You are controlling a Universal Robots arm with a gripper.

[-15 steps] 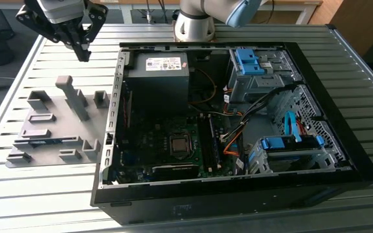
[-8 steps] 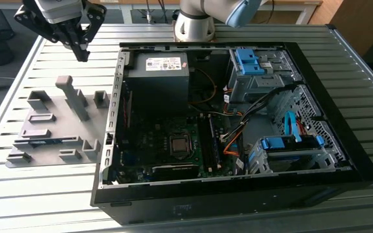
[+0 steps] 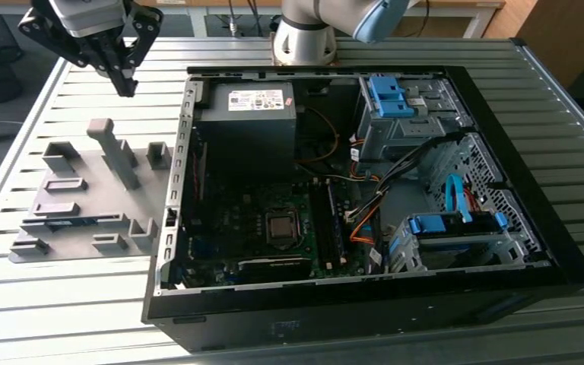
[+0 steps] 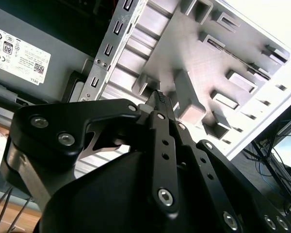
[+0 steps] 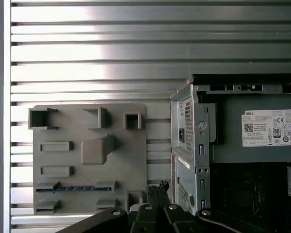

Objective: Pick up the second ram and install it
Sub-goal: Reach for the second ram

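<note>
The second ram (image 3: 72, 222) is a thin blue stick standing on its long edge in a slot of the grey fixture plate (image 3: 89, 182), at the exterior view's left of the open computer case (image 3: 185, 152). In the first wrist view the ram (image 5: 72, 188) shows as a blue strip low on the plate (image 5: 136, 160). My gripper (image 3: 127, 85) hangs high above the plate's far end, shut with nothing in it. Its fingertips (image 5: 157, 186) appear between the plate and the case wall (image 5: 194, 126). In the second wrist view the shut gripper (image 4: 160, 97) points toward the plate (image 4: 199, 58).
Inside the case lie the motherboard's memory slots (image 3: 330, 220), a processor socket (image 3: 280, 226), a power supply (image 3: 246, 129), cables and blue drive latches (image 3: 388, 95). One tall grey post rises from the plate. The slatted metal table (image 3: 69, 304) carries everything.
</note>
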